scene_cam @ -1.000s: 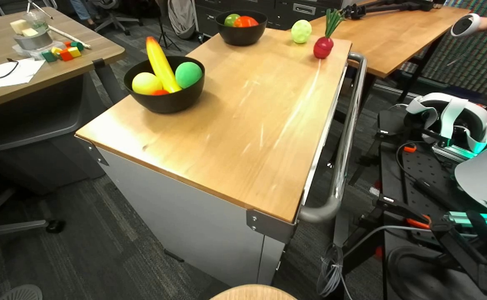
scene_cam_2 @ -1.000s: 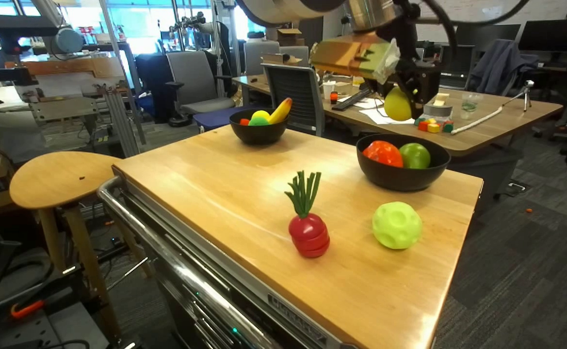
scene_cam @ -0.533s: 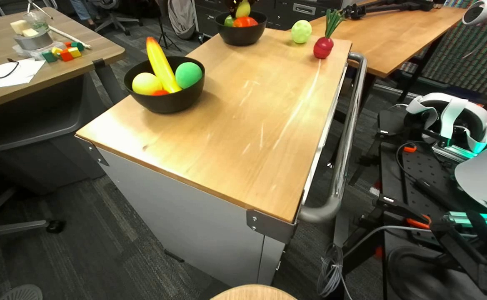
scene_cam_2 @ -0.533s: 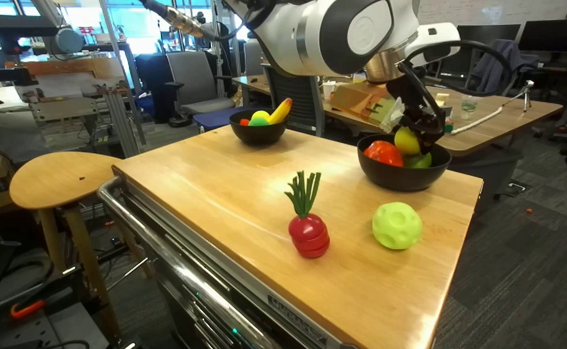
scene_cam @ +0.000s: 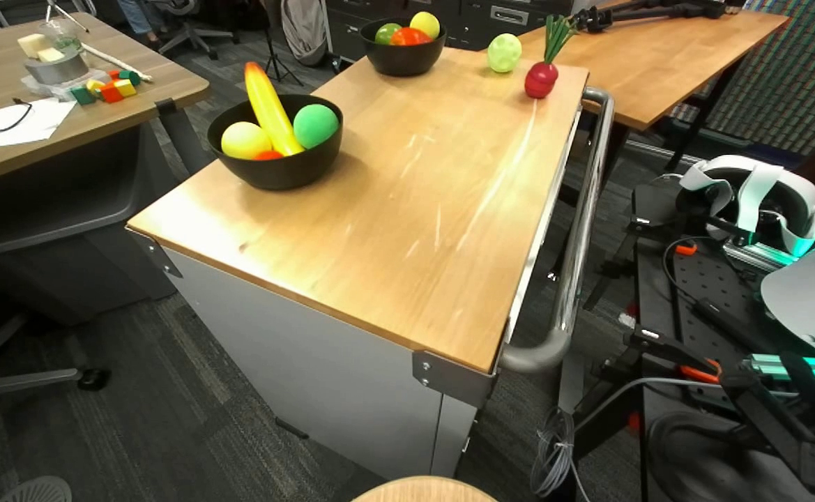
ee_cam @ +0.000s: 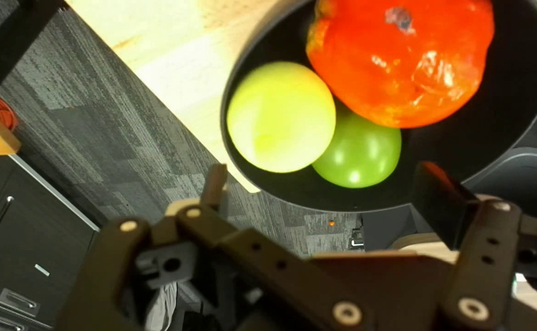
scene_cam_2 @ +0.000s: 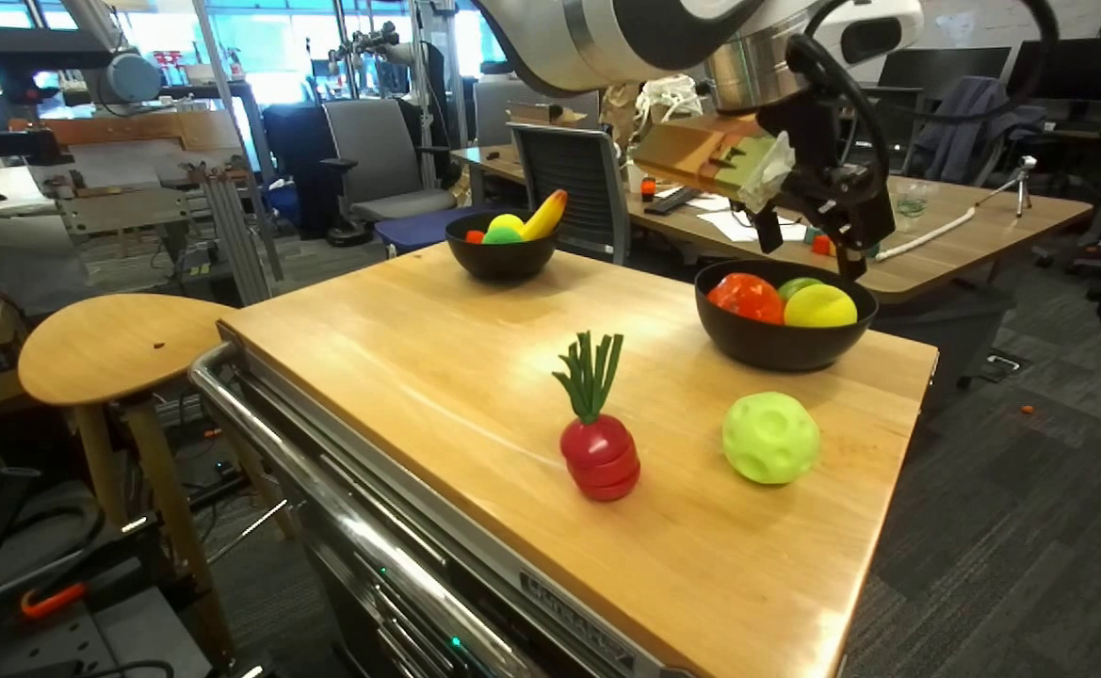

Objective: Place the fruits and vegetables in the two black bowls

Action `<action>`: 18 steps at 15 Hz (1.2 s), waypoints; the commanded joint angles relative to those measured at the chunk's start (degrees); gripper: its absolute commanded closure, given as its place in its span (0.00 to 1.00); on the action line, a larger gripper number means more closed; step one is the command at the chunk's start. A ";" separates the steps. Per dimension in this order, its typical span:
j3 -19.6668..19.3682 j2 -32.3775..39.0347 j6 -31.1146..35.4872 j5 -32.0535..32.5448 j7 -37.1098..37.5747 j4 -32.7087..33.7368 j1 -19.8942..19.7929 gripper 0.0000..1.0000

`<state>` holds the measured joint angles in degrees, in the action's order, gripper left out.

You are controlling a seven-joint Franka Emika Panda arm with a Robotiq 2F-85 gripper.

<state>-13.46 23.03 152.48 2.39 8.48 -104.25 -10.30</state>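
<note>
Two round black bowls [scene_cam_2: 781,350] [scene_cam_2: 503,266] are stocked, a leafy red radish [scene_cam_2: 601,457] and dimpled lime-green ball [scene_cam_2: 771,438] left out, the wide-spread end effector [scene_cam_2: 811,250] empty.

In an exterior view, the farther bowl [scene_cam_2: 503,265] is set near the left rear corner of the worktop [scene_cam_2: 446,358], the banana [scene_cam_2: 544,217] lodged in it right of the other pieces [scene_cam_2: 502,235]; the nearer bowl [scene_cam_2: 781,347] is placed at right, near the rear edge. Within it, the left round [scene_cam_2: 746,298] and right round [scene_cam_2: 820,307] are seen side by side, the rear round [scene_cam_2: 795,285] partly hidden behind the latter. Before the nearer bowl the ball [scene_cam_2: 771,439] is found on the worktop, the radish [scene_cam_2: 599,455] to its left, apart.
</note>
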 commanded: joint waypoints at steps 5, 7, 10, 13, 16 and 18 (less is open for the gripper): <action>-1.33 -23.25 -11.01 8.03 -8.00 -23.34 -1.26 0.00; -0.71 -19.06 -10.46 7.03 -6.69 -19.60 -1.54 0.00; -0.67 -23.25 -10.46 7.79 -8.60 -23.76 -1.94 0.00; -1.20 -21.21 -6.45 9.64 -9.34 -23.35 -2.51 0.00; -1.64 -18.46 -5.00 8.02 -9.81 -21.91 -3.40 0.00; -1.81 -16.28 -5.21 7.53 -9.61 -20.99 -3.93 0.00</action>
<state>-15.06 3.63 146.24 11.18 -0.08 -127.59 -13.34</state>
